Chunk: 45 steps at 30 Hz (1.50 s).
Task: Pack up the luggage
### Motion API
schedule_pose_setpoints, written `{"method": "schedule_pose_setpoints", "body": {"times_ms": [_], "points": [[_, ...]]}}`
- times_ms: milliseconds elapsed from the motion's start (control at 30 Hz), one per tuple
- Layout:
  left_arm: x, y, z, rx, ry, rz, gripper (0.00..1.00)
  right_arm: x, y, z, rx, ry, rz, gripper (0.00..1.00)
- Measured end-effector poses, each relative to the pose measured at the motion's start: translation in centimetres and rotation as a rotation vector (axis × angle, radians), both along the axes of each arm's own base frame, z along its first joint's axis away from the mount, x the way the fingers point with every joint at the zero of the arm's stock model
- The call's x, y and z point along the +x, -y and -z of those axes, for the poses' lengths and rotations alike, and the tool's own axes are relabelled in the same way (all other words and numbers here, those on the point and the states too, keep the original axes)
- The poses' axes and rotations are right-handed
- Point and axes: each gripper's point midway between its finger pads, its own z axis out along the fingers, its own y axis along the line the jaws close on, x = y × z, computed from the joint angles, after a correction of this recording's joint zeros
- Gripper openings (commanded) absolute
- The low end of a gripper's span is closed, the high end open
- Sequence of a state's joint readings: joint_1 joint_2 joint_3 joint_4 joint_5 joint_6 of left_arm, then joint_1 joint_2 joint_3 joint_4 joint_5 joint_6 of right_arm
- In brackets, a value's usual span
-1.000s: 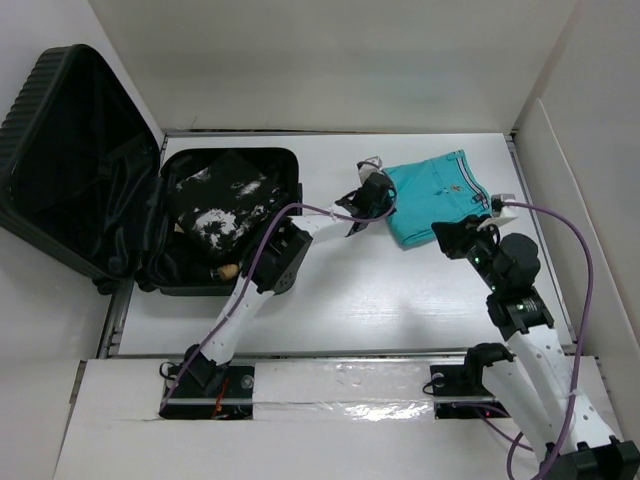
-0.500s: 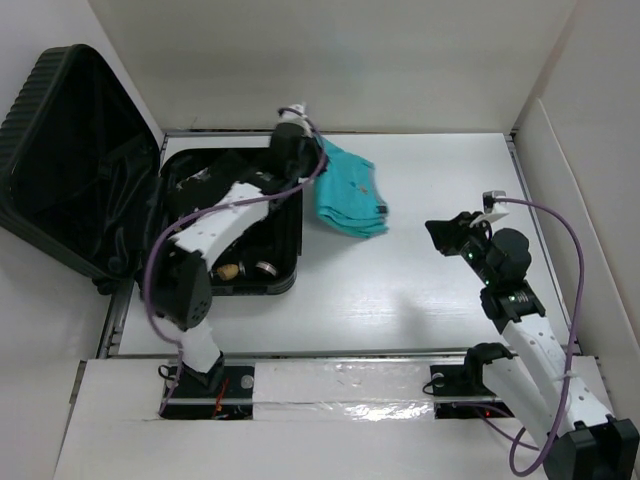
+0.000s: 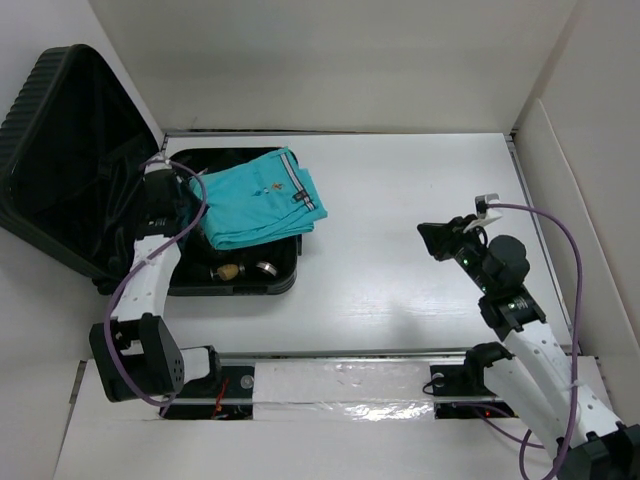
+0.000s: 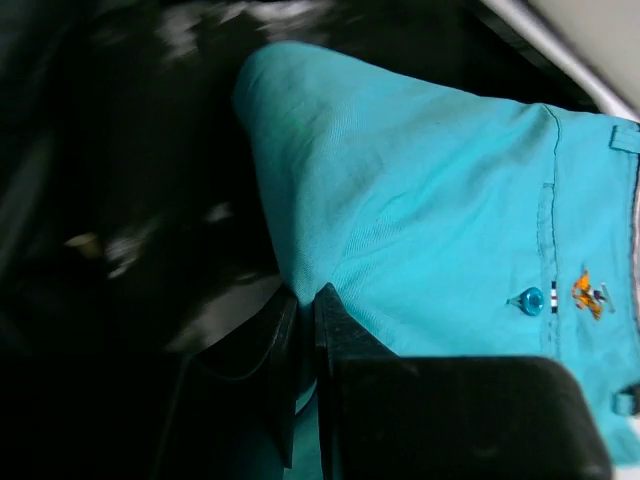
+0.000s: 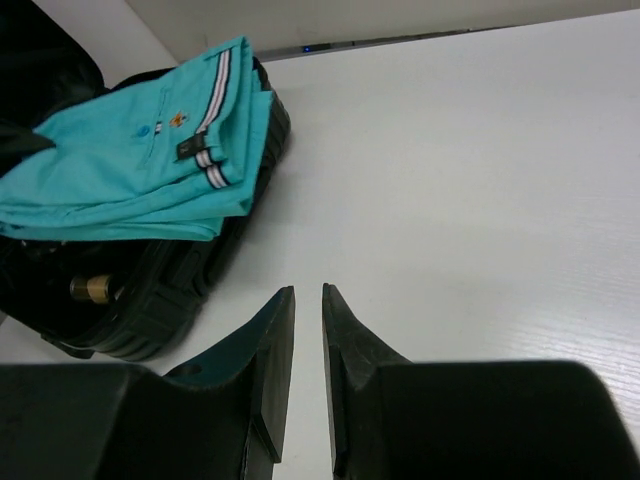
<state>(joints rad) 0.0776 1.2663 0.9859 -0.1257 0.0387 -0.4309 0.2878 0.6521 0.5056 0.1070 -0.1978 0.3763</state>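
The small black hard-shell suitcase lies open at the far left of the table. Its base half rests flat. Its lid, with a horizontally ribbed outer shell, stands tilted back toward the left wall, dark lining exposed.

Top external looks steeply down from behind. Left wrist sits close over teal shorts; right wrist views them and the luggage across the counter.
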Motion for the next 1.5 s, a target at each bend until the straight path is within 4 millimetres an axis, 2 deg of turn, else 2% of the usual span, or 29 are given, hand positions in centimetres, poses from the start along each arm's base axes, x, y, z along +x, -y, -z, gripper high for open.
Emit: {"method": "schedule_pose_setpoints", "body": {"times_ms": [67,133,300,467,600,633,667,700,733,800,833,967,1067,1100,1133,1167,1200,1233,1300,1333,1433,1467,1500], "points": [[-1.3,-1.8,1.7,0.002,-0.042,-0.055,0.00,-0.1,0.0,-0.2,-0.002,0.009,-0.002,0.23],[-2.1,-2.8,2.0,0.006,-0.055,-0.094,0.00,-0.2,0.0,-0.3,-0.004,0.013,-0.003,0.23],[-2.5,-5.0,1.0,0.038,-0.028,-0.173,0.00,-0.3,-0.1,-0.2,-0.012,0.016,-0.009,0.24],[-2.8,-8.9,2.3,0.022,-0.067,-0.287,0.00,-0.3,-0.2,-0.2,-0.016,0.018,-0.018,0.24],[-2.9,-9.6,3.1,-0.002,-0.085,-0.311,0.00,-0.4,-0.4,-0.1,-0.021,0.015,-0.033,0.24],[-2.8,-9.6,3.1,-0.008,-0.085,-0.310,0.06,-0.5,-0.5,0.0,-0.023,0.014,-0.034,0.26],[-2.8,-9.6,3.1,-0.012,-0.083,-0.308,0.19,-0.5,-0.5,0.0,-0.025,0.014,-0.037,0.26],[-2.8,-9.6,3.0,-0.013,-0.079,-0.308,0.22,-0.5,-0.5,0.0,-0.026,0.014,-0.039,0.27],[-2.7,-9.7,2.8,-0.017,-0.068,-0.313,0.21,-0.6,-0.6,0.0,-0.028,0.015,-0.044,0.27],[-2.9,-9.9,2.4,-0.018,-0.049,-0.326,0.12,-0.6,-0.7,0.0,-0.028,0.014,-0.053,0.27],[-3.0,-9.9,2.0,-0.014,-0.038,-0.329,0.00,-0.6,-0.8,0.1,-0.028,0.012,-0.057,0.27],[-3.7,-10.2,-0.2,0.005,0.015,-0.360,0.00,-0.6,-1.1,0.5,-0.032,-0.002,-0.073,0.28],[-3.6,-10.6,-1.7,0.014,0.024,-0.377,0.00,-0.6,-1.2,0.6,-0.033,-0.005,-0.082,0.33],[-3.4,-10.8,-2.3,0.018,0.028,-0.382,0.02,-0.6,-1.2,0.6,-0.035,-0.004,-0.083,0.35],[-3.2,-11.0,-2.9,0.021,0.031,-0.386,0.38,-0.7,-1.2,0.6,-0.035,-0.004,-0.086,0.38],[-3.0,-11.1,-3.5,0.031,0.036,-0.385,0.54,-0.7,-1.3,0.6,-0.037,-0.003,-0.089,0.43],[-2.7,-11.4,-4.3,0.037,0.052,-0.393,0.62,-0.8,-1.4,0.6,-0.038,-0.003,-0.095,0.44],[-2.6,-11.8,-5.1,0.045,0.070,-0.401,0.65,-0.8,-1.5,0.6,-0.038,-0.003,-0.102,0.45],[-2.4,-12.2,-6.4,0.050,0.100,-0.414,0.67,-0.9,-1.7,0.6,-0.041,-0.003,-0.112,0.45],[-2.3,-12.4,-6.7,0.051,0.111,-0.417,0.61,-0.9,-1.7,0.7,-0.042,-0.005,-0.116,0.44],[-2.5,-12.3,-6.5,0.046,0.112,-0.418,0.56,-1.0,-1.8,0.8,-0.046,-0.005,-0.123,0.19],[-2.8,-12.2,-6.1,0.044,0.109,-0.420,0.47,-1.0,-1.9,0.8,-0.046,-0.004,-0.128,0.05],[-3.3,-12.1,-5.8,0.044,0.106,-0.427,0.42,-1.0,-1.9,0.7,-0.044,-0.006,-0.130,0.00]]}}
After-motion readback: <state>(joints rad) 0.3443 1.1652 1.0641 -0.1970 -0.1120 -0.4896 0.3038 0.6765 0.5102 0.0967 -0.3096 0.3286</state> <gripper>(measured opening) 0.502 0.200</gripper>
